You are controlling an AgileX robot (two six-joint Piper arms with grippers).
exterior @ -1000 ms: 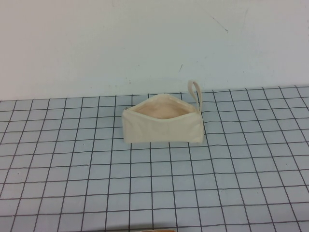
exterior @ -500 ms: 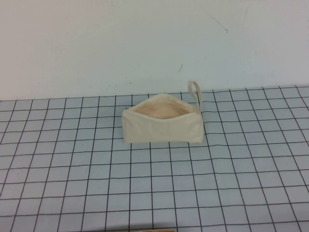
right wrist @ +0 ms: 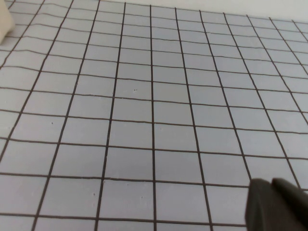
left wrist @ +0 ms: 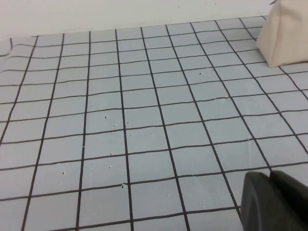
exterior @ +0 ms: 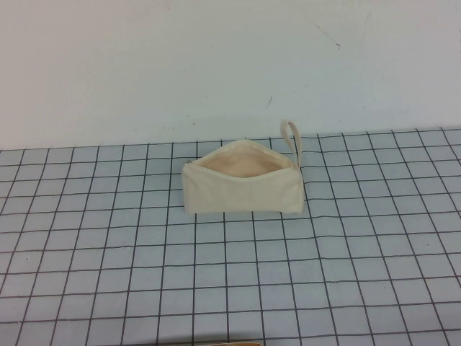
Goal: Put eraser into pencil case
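Observation:
The pencil case (exterior: 243, 186) is a cream-beige pouch standing on the grid mat near its far edge, its zip top open and its pinkish lining showing. Its loop strap (exterior: 292, 138) sticks up at its right end. One end of the case shows in the left wrist view (left wrist: 284, 33), and a sliver shows in the right wrist view (right wrist: 4, 19). The eraser is not in view. My left gripper (left wrist: 269, 174) is shut and empty, low over the mat, well away from the case. My right gripper (right wrist: 271, 182) is shut and empty over bare mat. Neither arm shows in the high view.
A grey mat with a black grid (exterior: 230, 274) covers the table's near part, and plain white surface (exterior: 216, 65) lies behind it. A thin tan strip (exterior: 225, 344) shows at the bottom edge of the high view.

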